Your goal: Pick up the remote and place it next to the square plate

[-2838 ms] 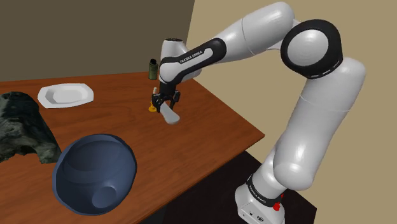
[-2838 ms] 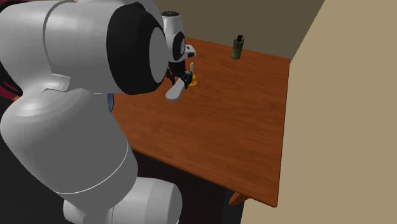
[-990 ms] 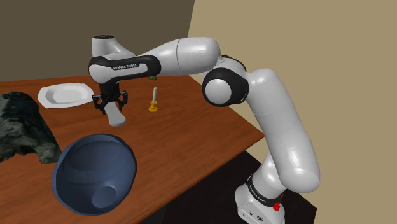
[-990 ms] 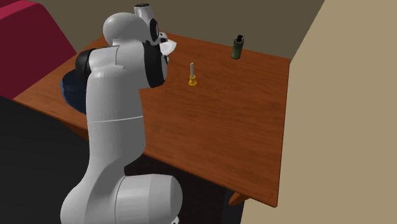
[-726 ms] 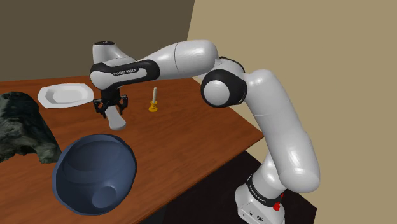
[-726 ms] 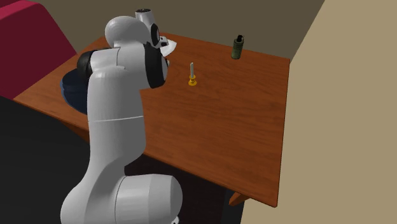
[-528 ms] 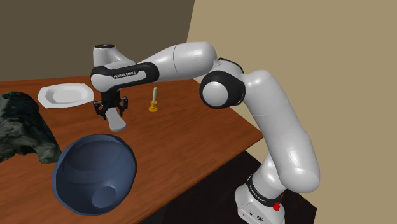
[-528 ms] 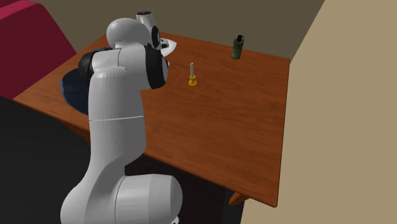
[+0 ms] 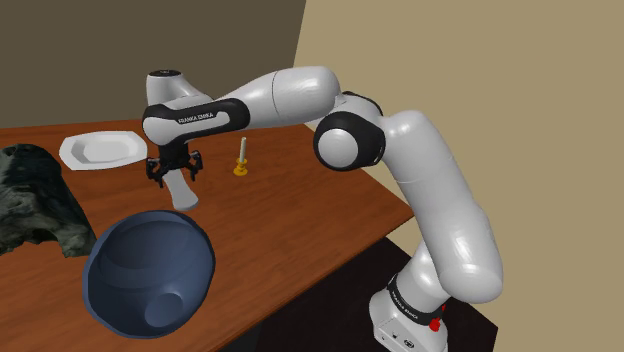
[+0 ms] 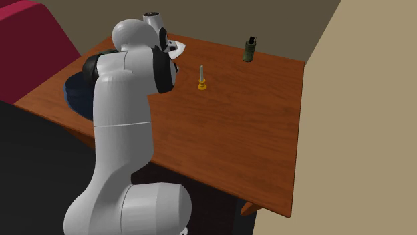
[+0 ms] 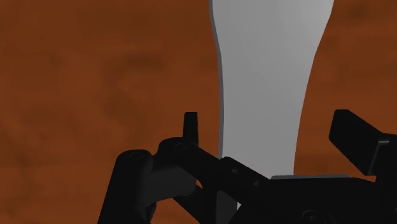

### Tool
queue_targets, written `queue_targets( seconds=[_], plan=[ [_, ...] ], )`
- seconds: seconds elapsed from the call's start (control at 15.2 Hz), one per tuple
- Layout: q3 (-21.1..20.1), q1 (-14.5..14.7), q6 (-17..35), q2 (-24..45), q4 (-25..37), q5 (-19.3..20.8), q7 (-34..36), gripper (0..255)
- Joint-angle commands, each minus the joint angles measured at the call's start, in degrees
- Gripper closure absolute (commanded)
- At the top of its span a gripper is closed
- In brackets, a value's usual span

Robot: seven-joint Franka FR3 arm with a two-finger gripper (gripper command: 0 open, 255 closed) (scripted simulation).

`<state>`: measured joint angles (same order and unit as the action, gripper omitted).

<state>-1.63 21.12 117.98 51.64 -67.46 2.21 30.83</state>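
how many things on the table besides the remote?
5: white plate far back, dark mottled heap at shoulder view's left, blue bowl at near edge, candlestick mid-table, green bottle by the far edge. Arm may hide more.

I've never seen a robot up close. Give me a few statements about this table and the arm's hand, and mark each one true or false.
1. The remote is between the fingers of the gripper. True.
2. The fingers squeeze the remote. False: in the wrist view the table shows on either side of the remote, so they stand apart from it.
3. The plate is white. True.
4. The candle lies on the plate. False: it stands upright on the table, apart from the plate.
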Motion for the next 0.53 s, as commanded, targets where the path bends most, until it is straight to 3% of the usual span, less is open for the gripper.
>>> queue_targets(
  seconds=[0.0,0.46],
  plan=[
    [0.00,0.00,0.00,0.00,0.00,0.00,0.00,0],
    [-0.08,0.03,-5.06,-3.18,1.89,-0.09,-0.06,0]
  ],
)
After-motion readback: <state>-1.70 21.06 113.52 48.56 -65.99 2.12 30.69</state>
